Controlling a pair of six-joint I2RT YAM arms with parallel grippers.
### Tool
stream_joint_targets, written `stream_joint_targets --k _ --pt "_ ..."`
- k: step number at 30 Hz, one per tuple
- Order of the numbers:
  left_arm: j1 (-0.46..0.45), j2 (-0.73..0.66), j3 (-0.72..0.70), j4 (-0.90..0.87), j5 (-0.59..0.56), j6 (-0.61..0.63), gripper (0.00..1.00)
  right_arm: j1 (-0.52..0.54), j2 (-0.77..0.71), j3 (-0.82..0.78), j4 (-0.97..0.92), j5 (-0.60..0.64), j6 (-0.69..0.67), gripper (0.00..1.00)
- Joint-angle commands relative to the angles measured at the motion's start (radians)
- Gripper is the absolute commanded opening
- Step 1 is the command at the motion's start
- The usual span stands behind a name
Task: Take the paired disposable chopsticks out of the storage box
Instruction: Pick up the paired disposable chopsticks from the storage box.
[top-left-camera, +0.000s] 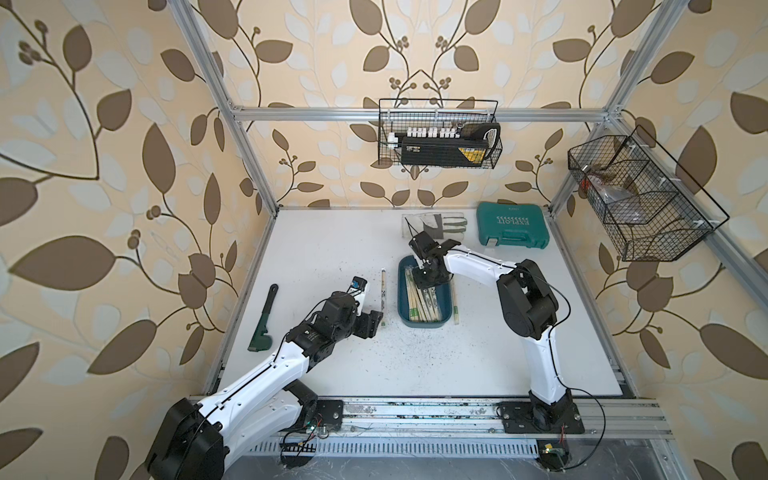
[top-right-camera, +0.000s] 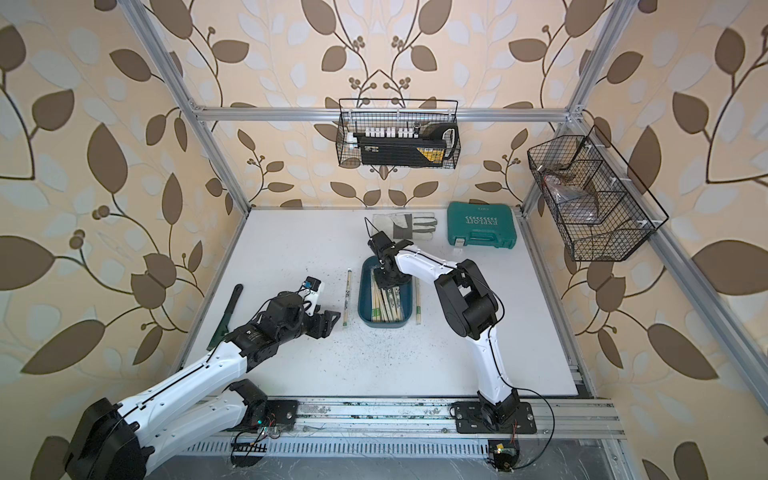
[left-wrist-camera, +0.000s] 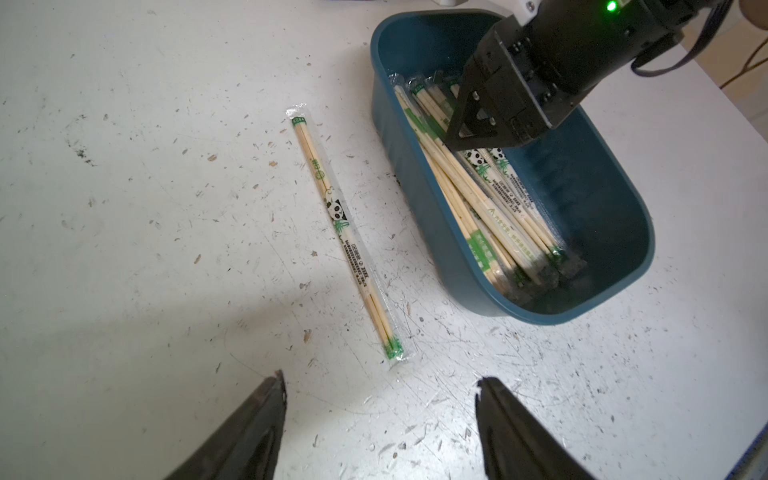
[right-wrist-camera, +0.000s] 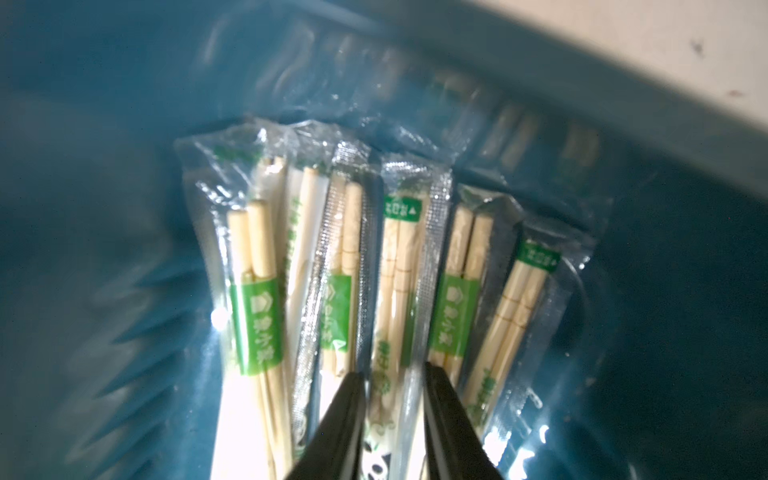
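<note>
Where chopsticks (top-left-camera: 422, 307) lie, long axis follows storage box (top-left-camera: 424, 325) length.

Brown-leaf cream wallpaper (top-left-camera: 124, 124) surrounds a scuffed white tabletop (top-left-camera: 332, 249). Aluminium rails (top-left-camera: 311, 111) frame it; a wire basket (top-left-camera: 438, 133) hangs at twelve o'clock, a second basket (top-left-camera: 640, 199) at two.

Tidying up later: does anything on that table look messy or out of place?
Nothing damaged. Dark specks litter the white table around the storage box, and the chopsticks in it lie roughly parallel. Outside it lie a left pair and a right pair.
</note>
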Motion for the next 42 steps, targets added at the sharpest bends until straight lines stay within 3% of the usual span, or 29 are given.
stream_joint_targets --k 1,9,14,28,33,42 --pt "-0.006 0.006 -0.003 0.035 0.008 0.014 0.76 0.004 0.034 0.024 -0.028 0.022 0.009 0.28" --pt "-0.007 0.005 -0.002 0.035 0.005 0.015 0.76 0.003 0.028 0.027 -0.041 0.047 0.018 0.14" --pt "-0.006 0.005 -0.004 0.037 0.002 0.014 0.77 0.003 -0.005 0.043 -0.061 0.028 0.033 0.1" --pt "-0.006 0.002 -0.009 0.046 -0.005 0.014 0.78 -0.012 -0.154 0.133 -0.161 -0.021 0.075 0.09" --pt "-0.006 0.005 -0.009 0.045 -0.002 0.014 0.78 -0.02 -0.142 0.165 -0.2 -0.044 0.067 0.09" --pt "-0.007 0.013 -0.008 0.051 0.004 0.015 0.79 -0.134 -0.299 0.035 -0.192 -0.005 0.061 0.09"
